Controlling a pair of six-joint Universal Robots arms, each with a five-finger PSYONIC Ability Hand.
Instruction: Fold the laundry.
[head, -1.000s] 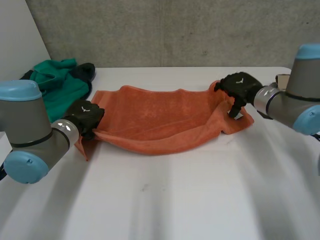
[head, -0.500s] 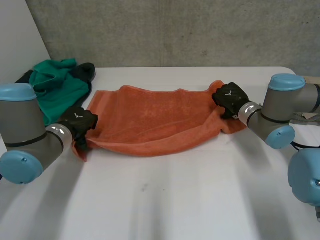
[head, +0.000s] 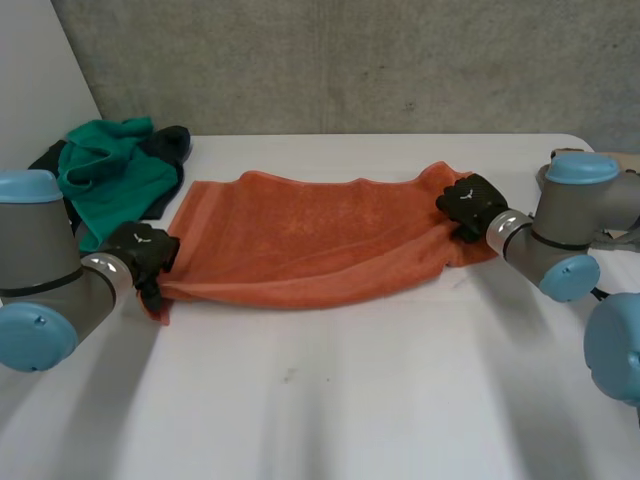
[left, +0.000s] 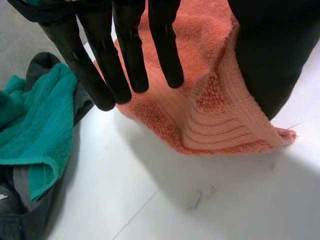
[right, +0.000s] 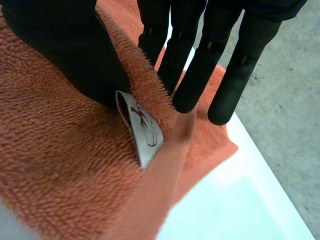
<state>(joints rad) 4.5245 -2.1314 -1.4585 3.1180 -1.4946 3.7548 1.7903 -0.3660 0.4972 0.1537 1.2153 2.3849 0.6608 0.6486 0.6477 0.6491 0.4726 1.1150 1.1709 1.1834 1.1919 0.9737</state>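
Note:
An orange towel (head: 300, 235) lies spread across the table's far half, folded over lengthwise. My left hand (head: 143, 255) is at its near left corner. In the left wrist view the fingers (left: 125, 60) are straight and stand apart from the thumb (left: 270, 60), and the towel corner (left: 215, 115) lies under the gap between them. My right hand (head: 472, 205) is at the towel's right edge. There a raised ridge of towel (right: 60, 160) with a white label (right: 144, 131) is pinched between the thumb (right: 65, 55) and the fingers (right: 200, 65).
A green cloth (head: 115, 165) on a dark garment (head: 172, 145) is heaped at the far left, close beside my left hand, with the green cloth (left: 35, 135) beyond its fingertips. The white table (head: 350, 400) is bare in front. A concrete wall stands behind.
My left hand has slid left and nearer with the towel's corner and its fingers have straightened. My right hand has shifted right, sunk to the table and closed on the towel's edge.

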